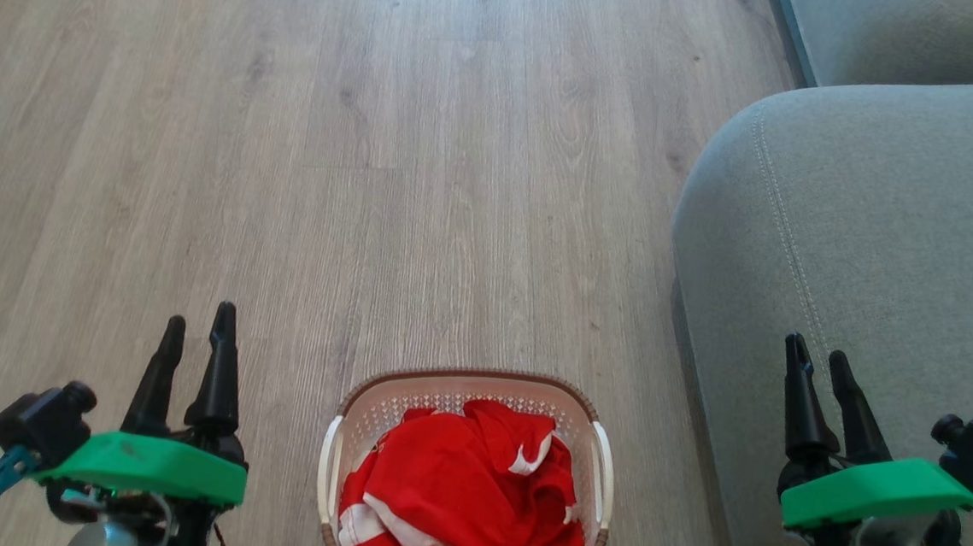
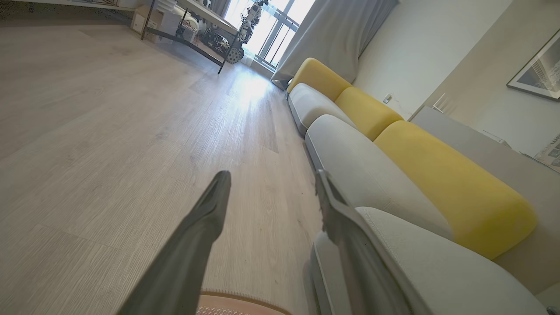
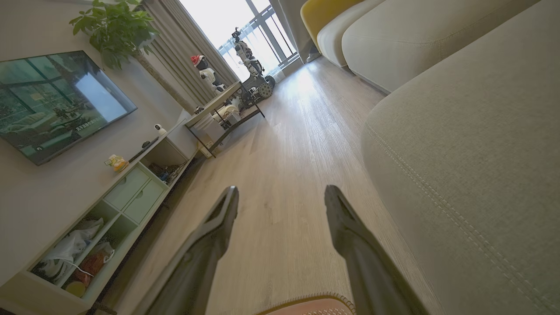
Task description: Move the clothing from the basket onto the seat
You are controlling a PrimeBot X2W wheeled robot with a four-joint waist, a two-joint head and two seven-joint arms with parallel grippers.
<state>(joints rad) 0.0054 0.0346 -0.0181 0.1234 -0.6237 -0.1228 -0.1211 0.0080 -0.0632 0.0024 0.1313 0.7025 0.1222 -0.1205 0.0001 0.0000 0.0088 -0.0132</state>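
While both arms sit low at the corners of the head view, the basket [image 1: 469, 377] stands on the wooden floor [image 1: 377, 128] between them, close to the bottom edge and cut off by it. Its brown woven rim and white side handles frame the clothing [image 1: 462, 494], a crumpled red heap with white stripes and trim that fills the basket nearly to the rim. It may be more than one garment, though the folds make that hard to tell.

At the lower left, the left gripper [image 1: 201, 315] hovers over bare floor, well apart from the basket, with its two dark fingers spread and nothing between them. At the lower right, the right gripper [image 1: 816, 347] hangs in front of the seat [image 1: 883, 232], also parted and empty. The seat is the grey-green cushion with a pale stitched seam that takes up the right side, its rounded edge just beside the basket.

Each wrist view looks along its own parted fingers down the room, with a sliver of the basket's rim at the bottom edge. The left wrist view shows yellow back cushions [image 2: 455, 192] behind the row of seats. The right wrist view shows a wall-mounted screen [image 3: 57, 100] above a low cabinet [image 3: 131, 192].
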